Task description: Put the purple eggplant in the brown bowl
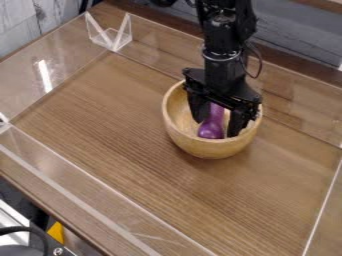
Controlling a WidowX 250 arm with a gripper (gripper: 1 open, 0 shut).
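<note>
The brown bowl (183,138) stands on the wooden table, right of centre. The purple eggplant (210,127) is inside it, standing nearly upright on the bowl's floor. My gripper (219,117) points straight down into the bowl, its black fingers (193,102) spread wide on either side of the eggplant. The jaws look open, with gaps between them and the eggplant. The eggplant's lower end is hidden behind the bowl's near wall.
Clear acrylic walls (54,75) ring the wooden table top (120,150). A small clear acrylic stand (110,30) sits at the back left corner. Dark cables and a yellow part (54,235) show below the front left edge.
</note>
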